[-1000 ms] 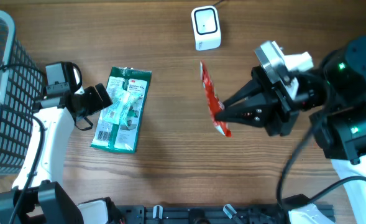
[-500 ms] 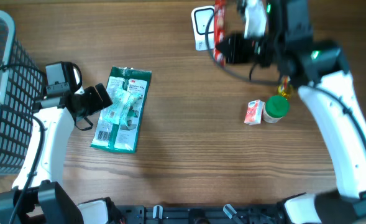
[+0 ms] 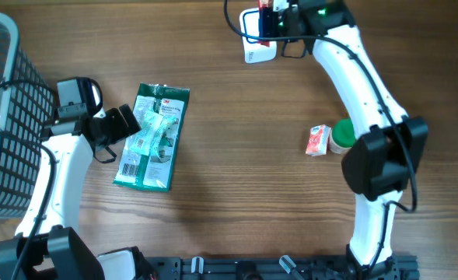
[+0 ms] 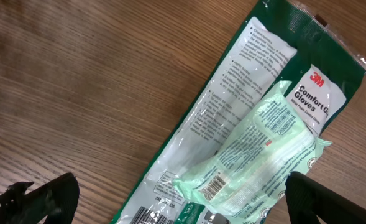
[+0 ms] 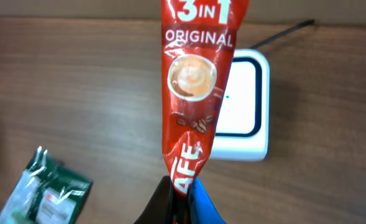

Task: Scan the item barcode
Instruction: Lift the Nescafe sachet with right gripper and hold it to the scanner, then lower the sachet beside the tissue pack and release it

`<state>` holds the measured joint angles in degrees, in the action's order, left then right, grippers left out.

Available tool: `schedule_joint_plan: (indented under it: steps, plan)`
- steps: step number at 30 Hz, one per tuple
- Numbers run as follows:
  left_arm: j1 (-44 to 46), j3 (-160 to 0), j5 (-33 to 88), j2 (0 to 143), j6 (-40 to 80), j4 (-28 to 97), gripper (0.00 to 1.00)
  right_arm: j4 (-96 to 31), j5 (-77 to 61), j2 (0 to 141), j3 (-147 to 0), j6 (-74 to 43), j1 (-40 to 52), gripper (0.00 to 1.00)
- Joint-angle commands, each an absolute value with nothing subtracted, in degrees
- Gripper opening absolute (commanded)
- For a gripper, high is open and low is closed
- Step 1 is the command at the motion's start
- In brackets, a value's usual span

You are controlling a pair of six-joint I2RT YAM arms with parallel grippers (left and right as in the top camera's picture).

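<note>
The glossy red sachet (image 5: 195,81), mid-table a second ago, now hangs over the scanner (image 5: 246,106) at the table's 12 o'clock edge. The right gripper (image 5: 179,194) pinches the sachet's lower end, jaws narrow. The wrist view shows its crinkled foil, "3 IN 1 ORIGINAL" print and the scanner's rounded white plastic face; overhead shows only a red sliver. The arm, now stretched out, has uncovered a small carton (image 3: 316,140) and green-capped jar (image 3: 344,136) towards 3 o'clock. At 9 o'clock, the left gripper (image 4: 181,186) is unmoved, spread wide over the green film glove pack (image 3: 152,138) on the wood-grain table (image 3: 229,194).
</note>
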<state>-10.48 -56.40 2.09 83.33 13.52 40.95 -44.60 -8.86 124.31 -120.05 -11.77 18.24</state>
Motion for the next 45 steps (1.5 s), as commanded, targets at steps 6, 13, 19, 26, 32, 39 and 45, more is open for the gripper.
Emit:
schedule_joint_plan:
  steps: [6,13,19,26,32,39,45]
  plan:
    - [-10.28,-56.16,2.52,83.48,12.38,40.91,1.0,-42.74,-7.73,133.88,-120.36,-13.39,18.76,0.04]
    - [-10.28,-56.16,2.52,83.48,12.38,40.91,1.0,-42.48,-7.73,137.03,-120.36,-13.67,18.85,0.05]
    - [-10.28,-56.16,2.52,83.48,12.38,40.91,1.0,-50.68,-14.33,130.76,-120.38,-15.35,17.61,0.04]
    - [-10.28,-56.16,2.52,83.48,12.38,40.91,1.0,-76.84,-13.56,118.91,-120.38,-11.9,14.35,0.06]
    - [-10.28,-56.16,2.52,83.48,12.38,40.91,1.0,-90.7,4.89,119.02,-113.8,-18.48,14.15,0.06]
    - [-10.28,-56.16,2.52,83.48,12.38,40.91,1.0,-82.7,3.03,119.02,-99.15,-21.06,14.37,0.06]
    - [-10.28,-56.16,2.52,83.48,12.38,40.91,1.0,-72.1,1.76,119.02,-91.98,-23.0,14.39,0.1]
